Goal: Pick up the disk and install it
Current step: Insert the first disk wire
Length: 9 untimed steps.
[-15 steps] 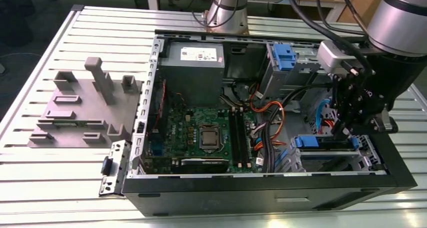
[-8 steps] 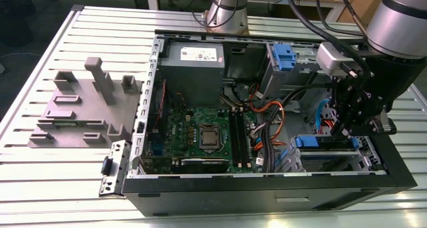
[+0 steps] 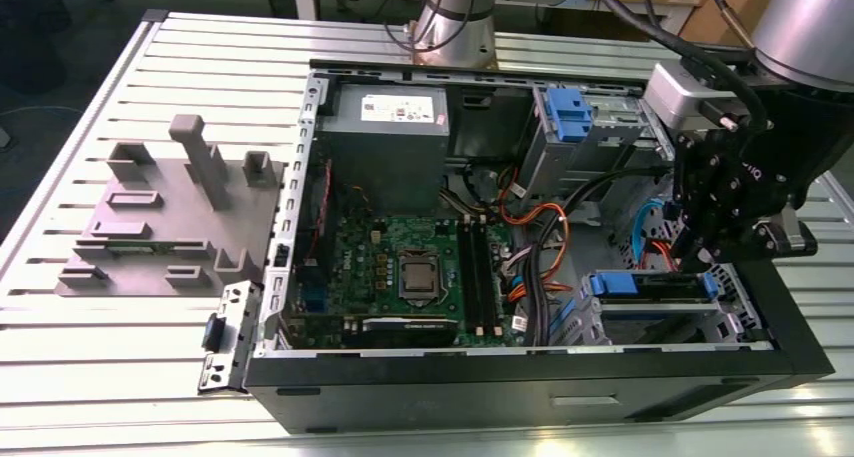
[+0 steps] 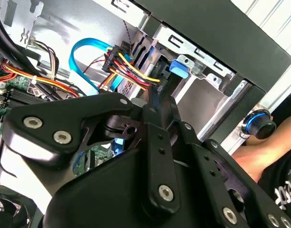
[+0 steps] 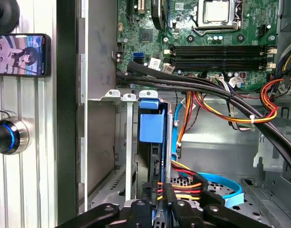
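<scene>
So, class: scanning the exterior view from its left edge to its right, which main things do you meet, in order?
Grey fixture block → green motherboard → orange cable bundle → gripper over the drive bay.

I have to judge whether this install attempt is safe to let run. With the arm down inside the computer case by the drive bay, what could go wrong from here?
1. Red, yellow and orange power wires run right beside the claw in the first wrist view; it might snag or tug them.
2. The disk sits on edge in the narrow metal drive bay; slight misalignment could jam its blue rail.
3. A person's arm rests close outside the case in the second wrist view.
</scene>
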Each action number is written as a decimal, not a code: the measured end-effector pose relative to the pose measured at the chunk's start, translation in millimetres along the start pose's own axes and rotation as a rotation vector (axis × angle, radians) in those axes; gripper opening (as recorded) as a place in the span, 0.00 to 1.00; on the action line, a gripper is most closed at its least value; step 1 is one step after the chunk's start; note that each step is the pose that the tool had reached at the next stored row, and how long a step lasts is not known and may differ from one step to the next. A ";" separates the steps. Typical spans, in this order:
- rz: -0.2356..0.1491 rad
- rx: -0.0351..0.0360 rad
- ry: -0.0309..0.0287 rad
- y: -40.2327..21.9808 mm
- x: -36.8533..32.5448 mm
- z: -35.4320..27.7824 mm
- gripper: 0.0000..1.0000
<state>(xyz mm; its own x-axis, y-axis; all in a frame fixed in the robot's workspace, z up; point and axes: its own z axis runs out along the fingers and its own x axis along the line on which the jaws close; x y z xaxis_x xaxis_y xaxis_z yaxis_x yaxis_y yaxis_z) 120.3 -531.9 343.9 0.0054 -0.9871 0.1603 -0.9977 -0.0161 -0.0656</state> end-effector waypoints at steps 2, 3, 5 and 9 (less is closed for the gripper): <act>0.000 0.0000 -0.0001 0.0 0.0 -0.2 0.24; 0.000 0.0000 0.0000 0.0 0.0 -0.2 0.24; 0.000 0.0000 0.0000 0.0 0.1 -0.7 0.24; 0.000 0.0000 0.0000 -0.1 0.2 -1.3 0.24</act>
<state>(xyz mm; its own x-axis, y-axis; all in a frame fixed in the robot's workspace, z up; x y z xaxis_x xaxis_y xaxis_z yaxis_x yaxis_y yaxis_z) 120.3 -531.9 345.3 0.0054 -0.9871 0.1603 -0.9977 -0.0161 -0.0656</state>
